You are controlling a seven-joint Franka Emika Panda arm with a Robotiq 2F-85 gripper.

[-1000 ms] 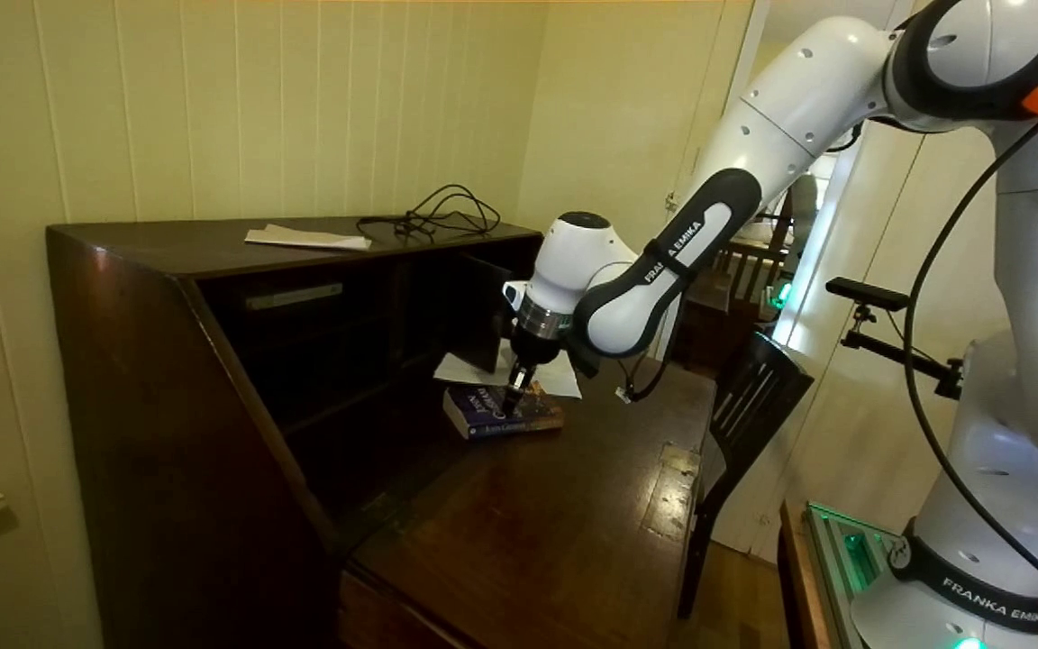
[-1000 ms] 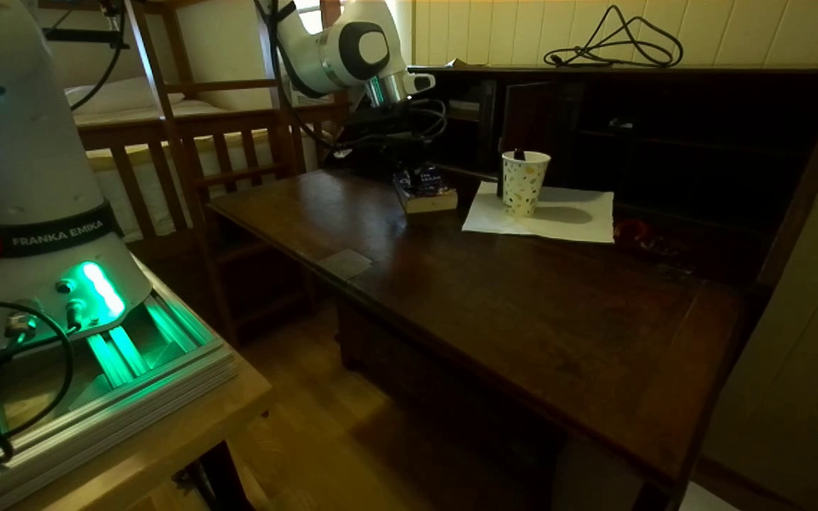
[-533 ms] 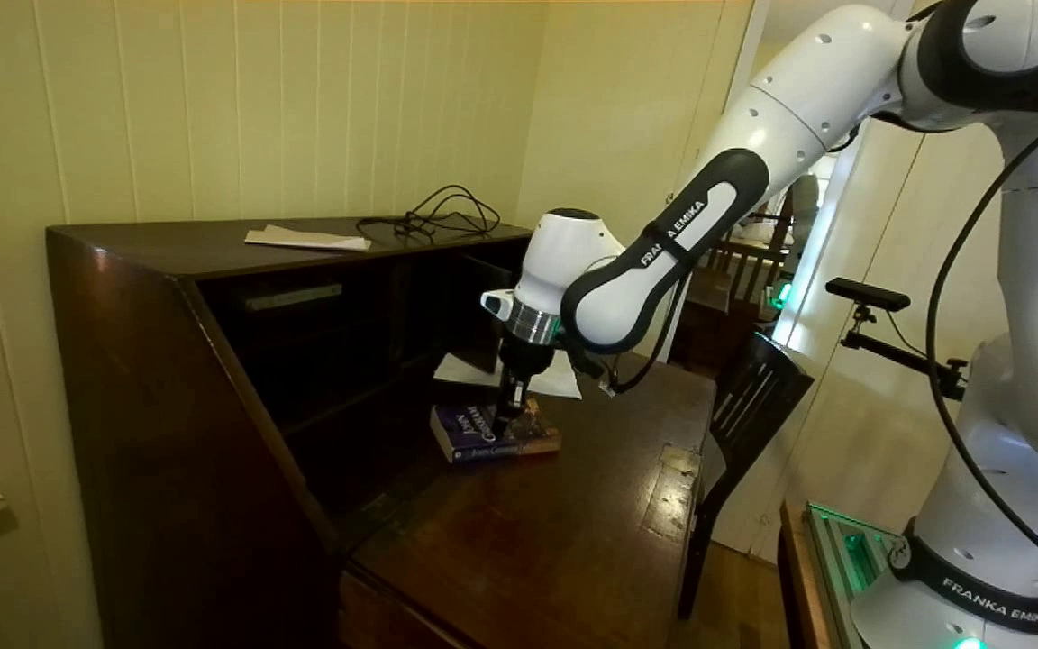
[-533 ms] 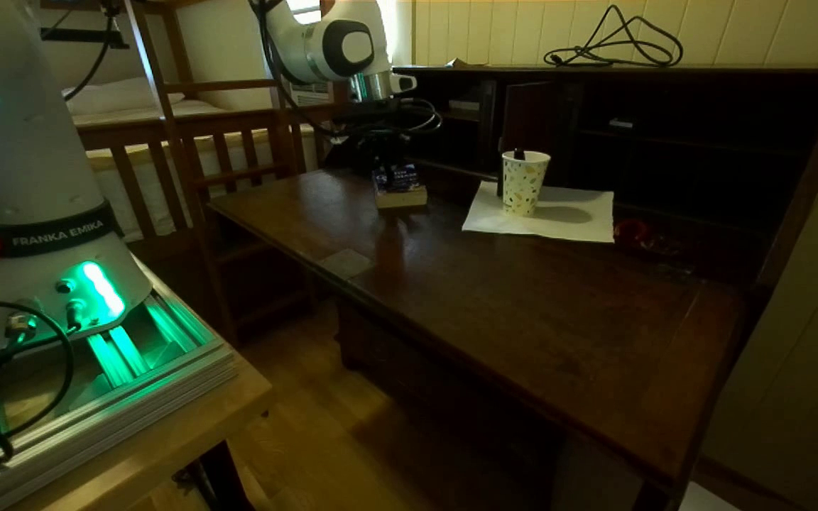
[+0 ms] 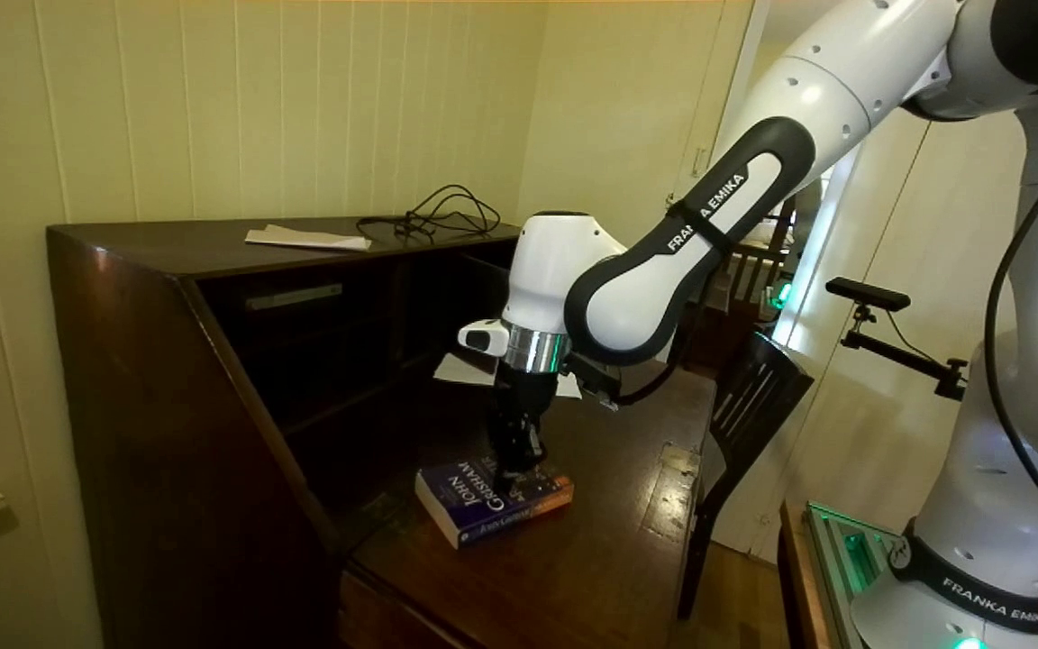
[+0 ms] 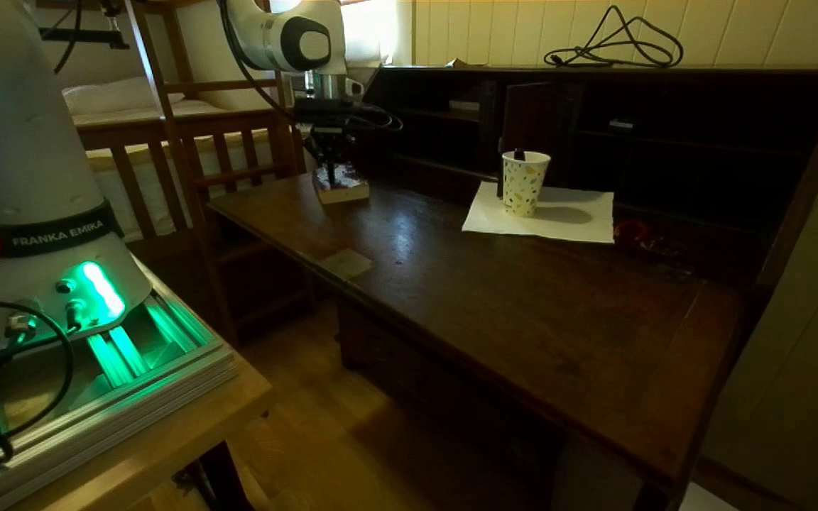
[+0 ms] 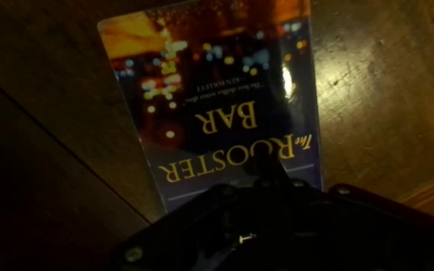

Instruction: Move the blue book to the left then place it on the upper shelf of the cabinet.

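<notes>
Blue book [image 5: 481,507]: lies flat, cover up, on the desk surface [image 5: 555,581] of the cabinet [image 5: 150,433], well apart from the white sheet [image 6: 576,226] under the cup [image 6: 525,186].
Long axis: slants in an exterior view, author-name end toward the recess [image 5: 330,347], orange end toward the surface's front edge; near upright in the wrist view, title inverted.
Gripper [image 5: 503,488]: closed, fingers together, tips down on the cover.
Change over one second: book lies farther from the sheet in both exterior views; spine, almost level earlier, now angles; gripper shifts with it. Sheet and cup sit unmoved.
</notes>
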